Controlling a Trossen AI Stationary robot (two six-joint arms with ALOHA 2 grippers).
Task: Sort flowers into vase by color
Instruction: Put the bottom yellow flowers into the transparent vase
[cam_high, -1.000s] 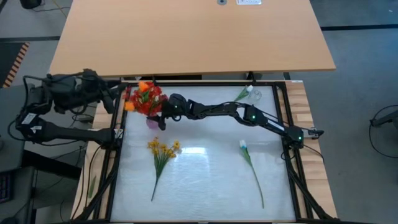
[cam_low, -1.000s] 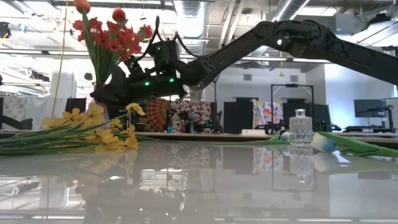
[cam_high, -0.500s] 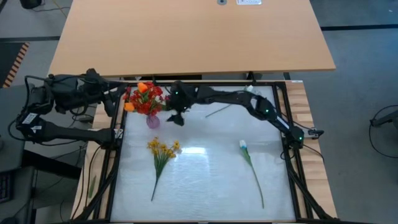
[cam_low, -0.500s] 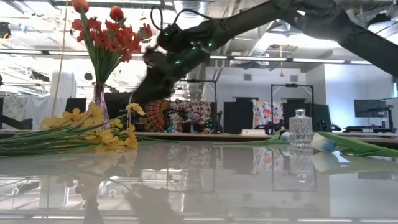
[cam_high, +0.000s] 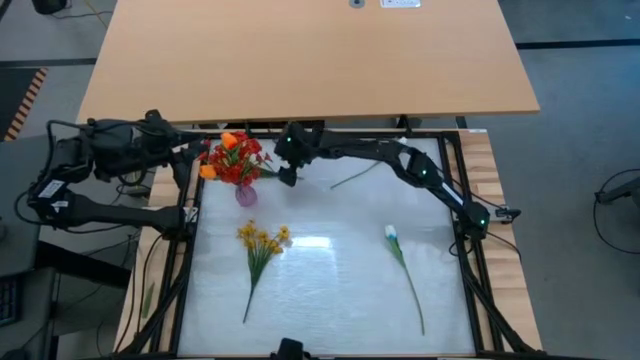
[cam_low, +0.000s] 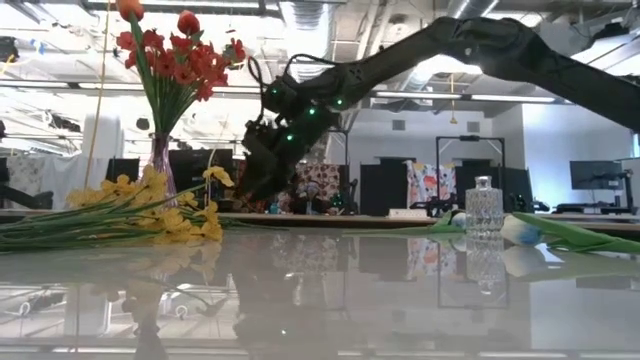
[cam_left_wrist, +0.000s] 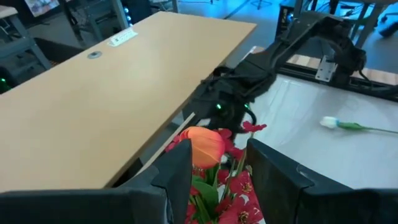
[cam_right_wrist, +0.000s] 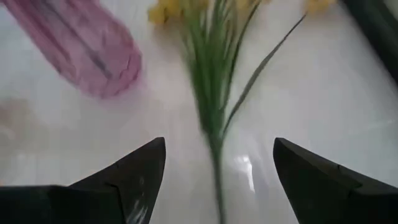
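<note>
Standing at the far left part of the white work surface (cam_high: 330, 290), the pink vase (cam_high: 245, 193) serves as the reference point for this report. It holds the red and orange flowers (cam_high: 233, 158); the low view shows them upright and fanned above its neck, so that colour group appears already sorted.

The right gripper (cam_high: 286, 175) hangs just beside the vase, on the side toward the table's middle, with the right arm stretched across the far edge to reach it. Its wrist view shows both fingers (cam_right_wrist: 134, 177) spread wide with nothing between them; it looks down on the vase and on the yellow spray (cam_high: 260, 245). That downward aim suggests the yellow spray is the likely next pick, though this is a judgement only.

The yellow spray lies flat just in front of the vase, blooms toward it and stems trailing toward the near edge. A white flower (cam_high: 398, 252) lies flat well to the right of the vase, bloom toward the far edge. Another loose green stem (cam_high: 352, 177) lies to the right of the vase, past the right gripper; no bloom shows on it. A small clear glass bottle (cam_low: 483, 207) stands far to the right of the vase in the low view, presumably meant for another colour.

The left gripper (cam_left_wrist: 217, 177) waits off the table's left edge, beside the vase, fingers parted and holding nothing, with the orange bloom visible beyond them.
</note>
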